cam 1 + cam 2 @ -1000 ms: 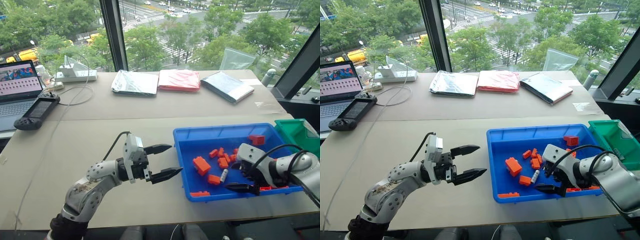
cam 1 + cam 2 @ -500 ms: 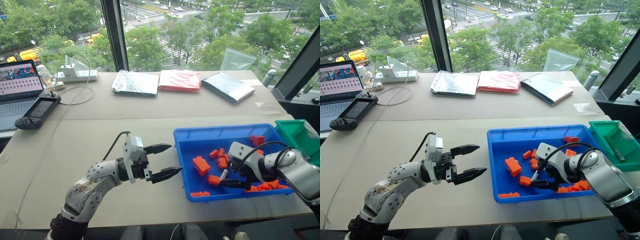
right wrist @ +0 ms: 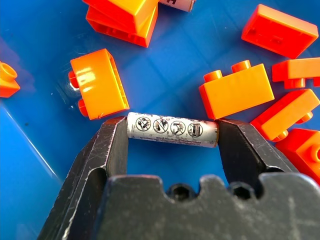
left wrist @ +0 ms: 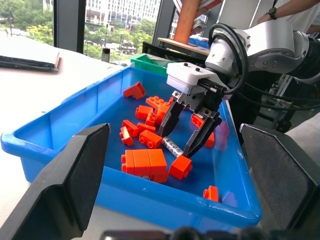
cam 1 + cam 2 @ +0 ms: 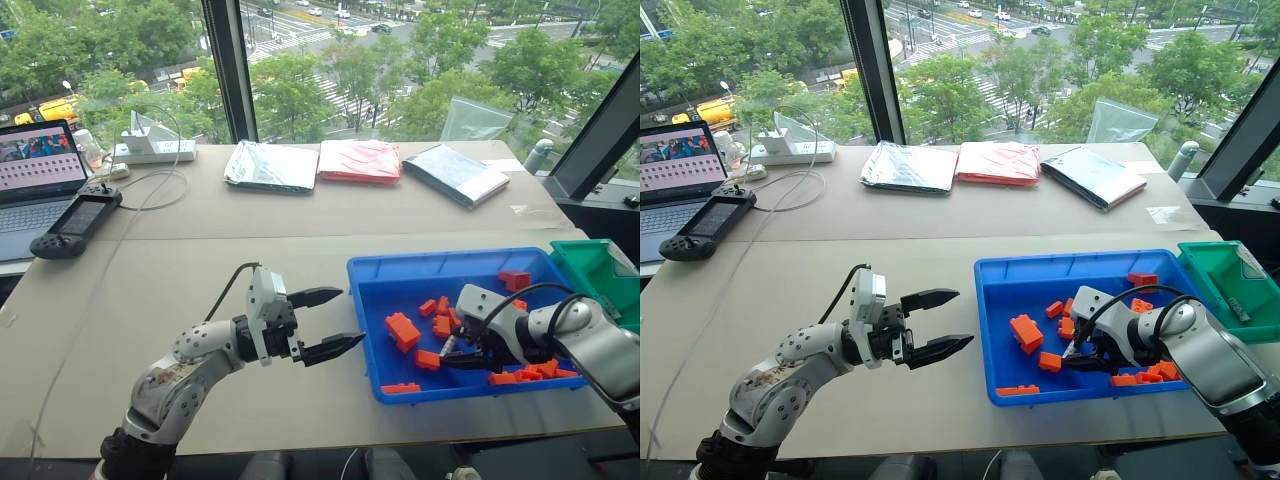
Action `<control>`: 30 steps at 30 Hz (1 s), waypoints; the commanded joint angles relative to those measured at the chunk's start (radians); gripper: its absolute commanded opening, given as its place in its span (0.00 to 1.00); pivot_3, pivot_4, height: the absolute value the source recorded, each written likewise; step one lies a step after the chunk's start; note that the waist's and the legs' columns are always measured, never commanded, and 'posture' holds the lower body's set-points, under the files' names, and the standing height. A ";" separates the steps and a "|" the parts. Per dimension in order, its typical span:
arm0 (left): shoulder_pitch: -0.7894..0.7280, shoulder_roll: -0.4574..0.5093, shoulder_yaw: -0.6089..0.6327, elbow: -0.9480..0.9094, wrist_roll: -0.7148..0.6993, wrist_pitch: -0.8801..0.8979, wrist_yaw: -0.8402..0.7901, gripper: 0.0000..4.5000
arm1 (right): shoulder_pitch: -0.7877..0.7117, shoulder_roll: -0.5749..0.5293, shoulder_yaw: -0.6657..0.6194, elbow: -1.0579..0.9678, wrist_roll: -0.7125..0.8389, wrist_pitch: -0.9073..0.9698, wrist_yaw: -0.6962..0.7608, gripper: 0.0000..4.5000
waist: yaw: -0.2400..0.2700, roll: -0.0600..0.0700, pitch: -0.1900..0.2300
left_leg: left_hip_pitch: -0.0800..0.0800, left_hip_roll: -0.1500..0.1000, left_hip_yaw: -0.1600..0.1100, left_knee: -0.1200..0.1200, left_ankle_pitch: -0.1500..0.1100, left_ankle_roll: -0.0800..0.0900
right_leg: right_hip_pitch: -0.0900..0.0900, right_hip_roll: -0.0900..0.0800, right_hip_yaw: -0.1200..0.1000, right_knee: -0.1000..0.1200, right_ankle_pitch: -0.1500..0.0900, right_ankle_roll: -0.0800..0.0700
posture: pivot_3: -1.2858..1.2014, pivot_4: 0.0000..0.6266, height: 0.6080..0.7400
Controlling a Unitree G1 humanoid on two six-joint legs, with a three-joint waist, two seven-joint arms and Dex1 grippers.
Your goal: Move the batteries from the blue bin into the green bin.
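Note:
One of the batteries point(image 3: 172, 129), a slim silver cylinder, is pinched end to end between the fingers of my right gripper point(image 5: 447, 352), which is shut on it. The gripper hangs low over the floor of the blue bin point(image 5: 440, 257), among orange toy bricks point(image 5: 402, 329). The left wrist view shows the same battery point(image 4: 172, 146) between the right gripper's black fingers point(image 4: 166, 120). The green bin point(image 5: 590, 265) stands just right of the blue bin at the table's right edge. My left gripper point(image 5: 350, 317) is open and holds nothing, hovering just left of the blue bin.
A laptop point(image 5: 35, 175), a black handheld controller point(image 5: 75, 222) and a power strip point(image 5: 150, 150) with cables sit at the far left. Three flat packets point(image 5: 358, 160) lie along the back by the window. The blue bin's front rim is near the table edge.
My right gripper went from open above the bricks to shut on the battery, shifting slightly left in the blue bin. The left arm has stayed still.

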State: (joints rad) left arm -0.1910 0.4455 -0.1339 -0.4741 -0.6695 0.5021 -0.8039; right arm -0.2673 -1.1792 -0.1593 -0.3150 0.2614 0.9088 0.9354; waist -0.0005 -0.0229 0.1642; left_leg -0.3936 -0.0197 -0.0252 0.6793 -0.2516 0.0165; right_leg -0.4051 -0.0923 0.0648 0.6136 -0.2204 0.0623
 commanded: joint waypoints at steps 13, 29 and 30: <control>-0.014 -0.009 -0.004 -0.014 0.002 -0.015 -0.012 1.00 | -0.287 0.092 -0.136 0.512 -0.258 -0.071 -0.587 0.81 | -0.009 0.001 0.000 | -0.003 -0.001 0.002 -0.001 0.000 0.000 | -0.003 -0.001 0.001 0.000 0.000 -0.001 | 0.52 0.24 1.00; -0.020 -0.004 0.005 -0.014 0.000 -0.013 -0.012 1.00 | -0.245 0.181 -0.132 0.131 0.070 -0.038 -0.271 0.98 | -0.019 0.003 -0.001 | -0.002 0.000 0.001 -0.002 0.000 0.000 | -0.003 0.001 0.001 0.000 0.000 0.000 | 0.52 0.24 1.00; -0.021 -0.004 0.005 -0.013 0.000 -0.012 -0.012 1.00 | -0.204 0.183 -0.127 0.039 0.136 -0.019 -0.208 0.98 | -0.017 0.003 -0.001 | -0.002 0.000 0.000 -0.002 0.000 0.000 | -0.003 0.001 0.001 0.000 0.000 -0.001 | 0.52 0.24 1.00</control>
State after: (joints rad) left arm -0.2004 0.4411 -0.1383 -0.4665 -0.6690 0.5017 -0.8101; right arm -0.5107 -0.9978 -0.2828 -0.1038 0.2704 0.8508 0.6078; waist -0.0173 -0.0203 0.1636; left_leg -0.3958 -0.0189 -0.0259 0.6776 -0.2517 0.0168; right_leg -0.4070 -0.0907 0.0650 0.6136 -0.2204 0.0617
